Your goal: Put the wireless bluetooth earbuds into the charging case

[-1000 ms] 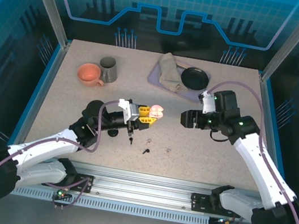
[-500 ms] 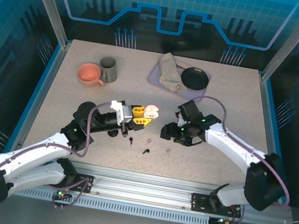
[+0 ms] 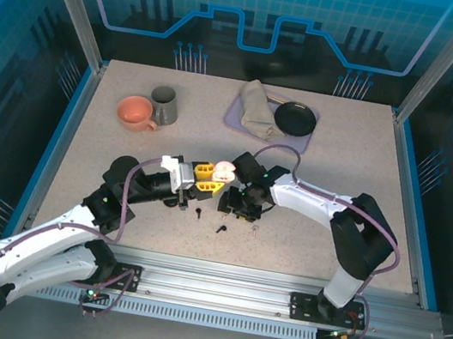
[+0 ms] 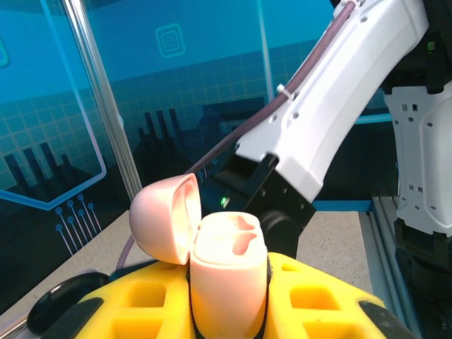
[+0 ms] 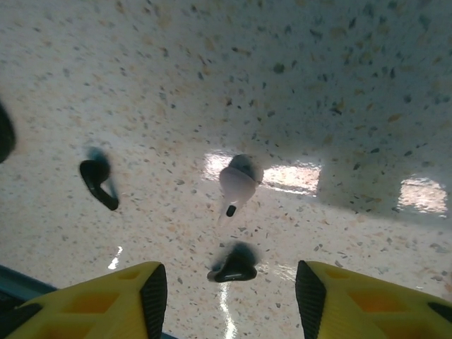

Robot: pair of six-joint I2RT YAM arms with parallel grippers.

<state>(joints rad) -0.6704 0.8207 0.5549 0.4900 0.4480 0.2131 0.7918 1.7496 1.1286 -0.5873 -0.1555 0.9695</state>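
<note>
Left hand [image 3: 210,178] clenches an open pink case [image 4: 227,263]. Just right of the case, the right hand [image 5: 230,296], released, hovers over a pale earbud [image 5: 237,182] and black earbuds [image 5: 99,183].

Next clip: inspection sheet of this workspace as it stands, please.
Surface: speckled table; no spills seen.
Job's things: pink charging case, lid open, wells look empty; pale earbud, black earbud and second black earbud lie loose on the table.
Clutter: pink cup, grey mug, purple tray carrying a cloth and a black round dish, all at the far side.
Grippers: left gripper shut on the charging case, held off the table; right gripper open, fingers either side of the black earbud, not touching it.
Cables: purple cable arches over the right arm; no snag seen.
Surroundings: blue panel walls; nothing seen intruding.
</note>
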